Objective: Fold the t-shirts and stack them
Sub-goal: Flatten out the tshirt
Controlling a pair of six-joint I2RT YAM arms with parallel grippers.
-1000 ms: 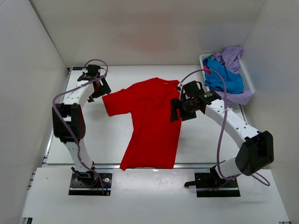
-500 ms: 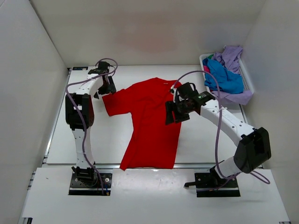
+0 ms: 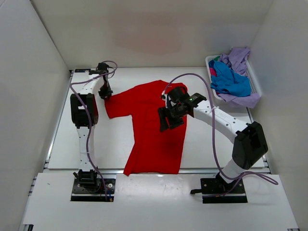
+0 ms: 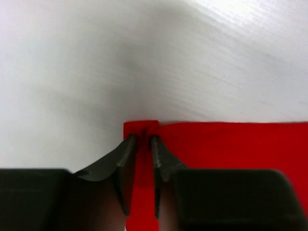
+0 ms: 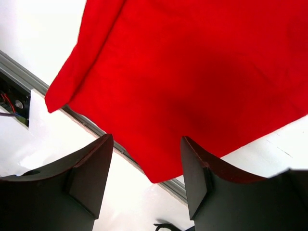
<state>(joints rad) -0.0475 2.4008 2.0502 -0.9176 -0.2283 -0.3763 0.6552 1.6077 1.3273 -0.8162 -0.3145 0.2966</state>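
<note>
**Q:** Where does the bright red cloth t-shirt (image 3: 154,132) lie, and what has hold of it?

**A:** It is spread flat on the white table (image 3: 207,144), collar away from the arm bases. The left gripper (image 4: 144,140) is nipped almost closed on the outer corner of the sleeve on its own side, and the cloth puckers between the fingertips. The right gripper (image 5: 147,140) hangs over the body panel with its jaws well apart, holding nothing.

**Q:** How will it handle?

**A:** Probably light and limp, keeping no shape of its own. Corners and hems look like the best holds, and a one-sided pull may drag the fold askew. The blue and lavender t-shirts (image 3: 230,79) lie crumpled in the white slatted plastic basket (image 3: 256,85).
</note>
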